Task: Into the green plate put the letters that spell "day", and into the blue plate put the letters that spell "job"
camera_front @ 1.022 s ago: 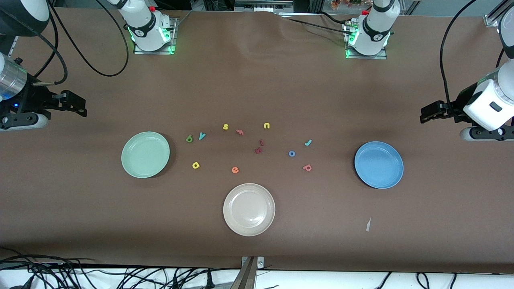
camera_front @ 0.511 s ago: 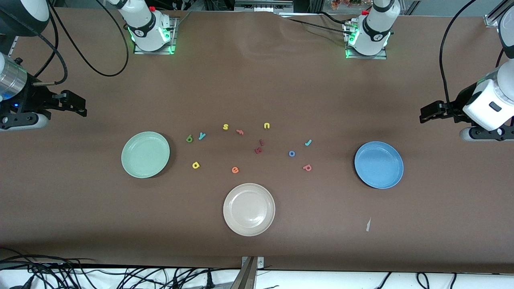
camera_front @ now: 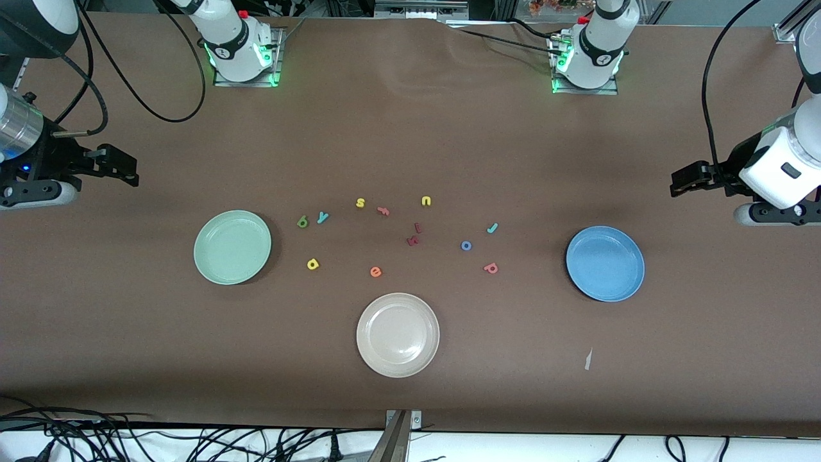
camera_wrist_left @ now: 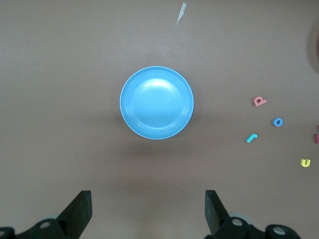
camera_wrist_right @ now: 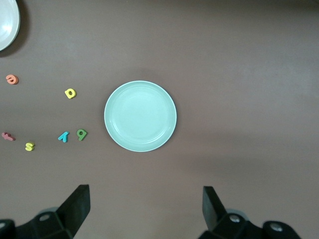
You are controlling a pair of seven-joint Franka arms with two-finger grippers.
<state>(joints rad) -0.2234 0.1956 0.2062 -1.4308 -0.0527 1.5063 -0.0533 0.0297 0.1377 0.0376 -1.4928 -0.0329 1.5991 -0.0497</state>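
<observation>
A brown table point(camera_front: 410, 128) holds a green plate point(camera_front: 232, 247) toward the right arm's end and a blue plate point(camera_front: 605, 263) toward the left arm's end, both empty. The right gripper point(camera_wrist_right: 144, 206) and left gripper point(camera_wrist_left: 148, 209) hang above the end edges, jaws spread (holding nothing). Mid-table lie the olive-green letter point(camera_front: 303, 222), teal "y" point(camera_front: 322, 217), yellow letter point(camera_front: 312, 264), teal "j" point(camera_front: 492, 228), blue "o" point(camera_front: 466, 245) and salmon-red letter point(camera_front: 490, 268).
</observation>
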